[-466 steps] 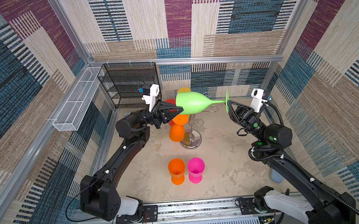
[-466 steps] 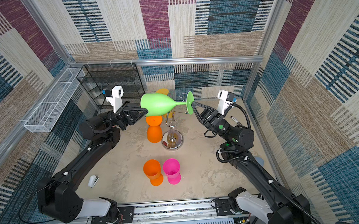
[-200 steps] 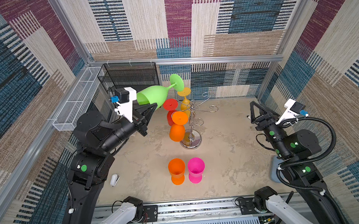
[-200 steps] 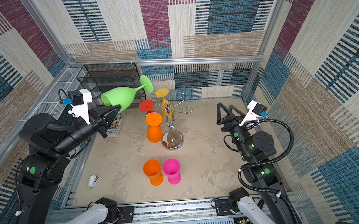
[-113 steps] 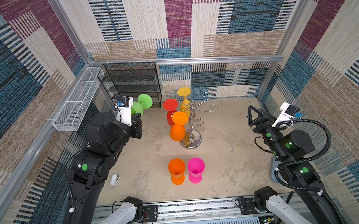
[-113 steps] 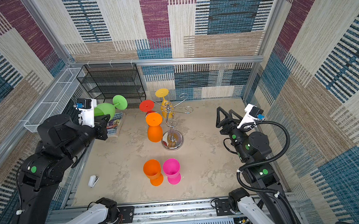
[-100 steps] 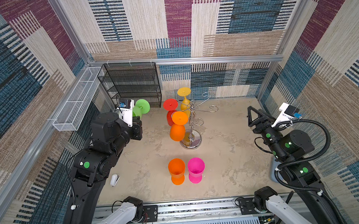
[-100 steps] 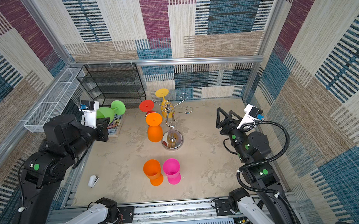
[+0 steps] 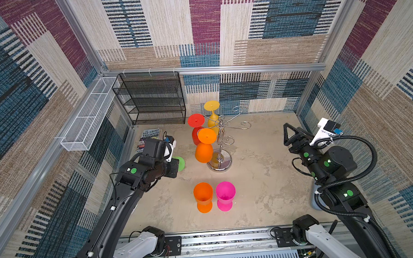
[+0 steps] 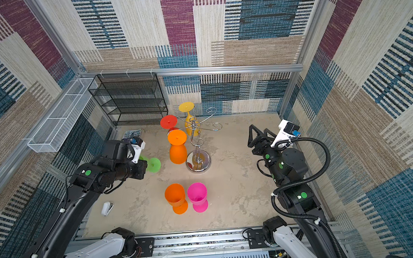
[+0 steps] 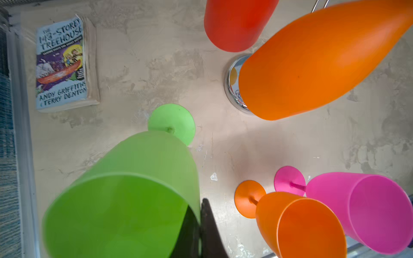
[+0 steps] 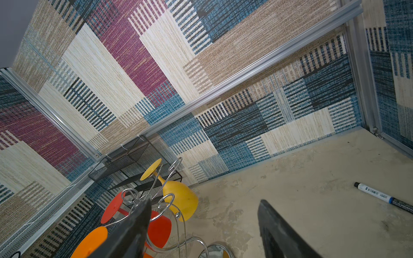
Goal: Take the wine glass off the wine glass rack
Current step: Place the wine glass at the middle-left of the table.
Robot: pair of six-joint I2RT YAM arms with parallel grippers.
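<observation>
My left gripper [image 11: 197,230] is shut on the rim of the green wine glass [image 11: 134,189], one finger inside the bowl and one outside. The glass hangs bowl-up with its foot [image 9: 179,163] low by the table, left of the wine glass rack [image 9: 220,161]; I cannot tell whether the foot touches. In both top views the chrome rack [image 10: 198,162] carries an orange, a red and a yellow glass hanging upside down. At the far right, apart from the rack, my right gripper [image 9: 289,135] stands open and empty, its dark fingers [image 12: 134,227] spread wide.
An orange glass [image 9: 203,196] and a pink glass [image 9: 225,194] stand upright in front of the rack. A book [image 9: 148,137] lies by the black mesh shelf [image 9: 151,98]. A white wire basket [image 9: 87,115] hangs on the left wall. A marker [image 12: 384,197] lies at the back right.
The left arm carried the green glass away from the rack to the left, turned it bowl-up and lowered it toward the table. The right gripper let go earlier, drew back and has since moved only a little.
</observation>
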